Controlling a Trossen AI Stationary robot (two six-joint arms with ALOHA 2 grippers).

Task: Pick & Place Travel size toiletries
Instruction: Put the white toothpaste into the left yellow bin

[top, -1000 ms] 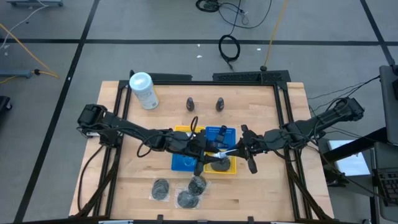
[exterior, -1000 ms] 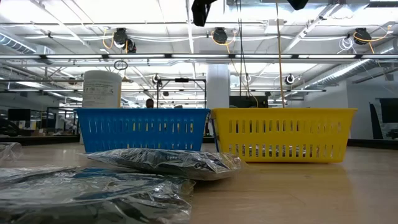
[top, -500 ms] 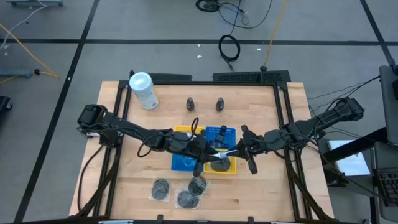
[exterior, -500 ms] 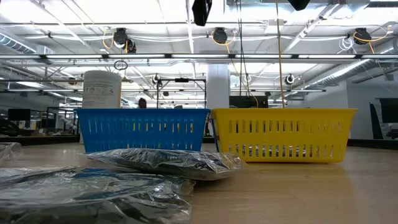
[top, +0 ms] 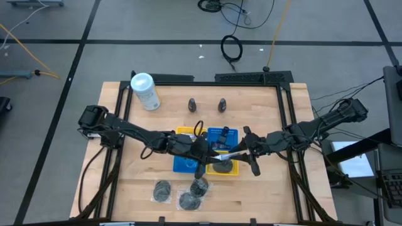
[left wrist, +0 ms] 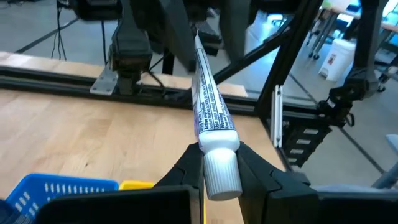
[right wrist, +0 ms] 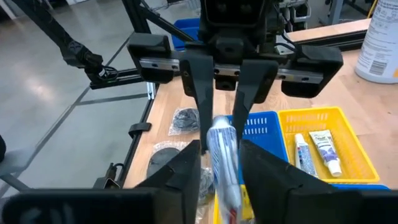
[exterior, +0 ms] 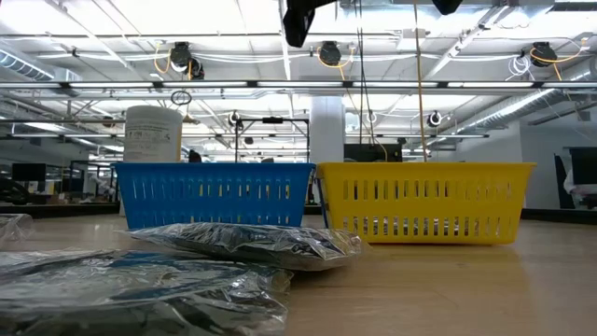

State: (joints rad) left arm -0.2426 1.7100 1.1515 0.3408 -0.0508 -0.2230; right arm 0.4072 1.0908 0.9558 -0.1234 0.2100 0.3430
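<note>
High view: a white tube point(top: 227, 154) is held by the left gripper point(top: 208, 152) beside the right gripper point(top: 242, 152), above the baskets at the middle of the wooden table point(top: 132, 176). Three wrapped dark discs point(top: 162, 190) lie near the front edge; two dark mini bottles point(top: 193, 104) and a white canister point(top: 145, 91) stand behind.

Low view: a blue basket point(exterior: 215, 194) and a yellow basket point(exterior: 424, 201) are set side by side, behind the wrapped discs point(exterior: 247, 243).

Left wrist view: the tube's capped end point(left wrist: 219, 168) is pinched between the fingers point(left wrist: 186, 165).

Right wrist view: the tube's other end point(right wrist: 225, 168) is between the opened right fingers point(right wrist: 186, 168); two tubes point(right wrist: 314, 152) lie in a yellow basket.
</note>
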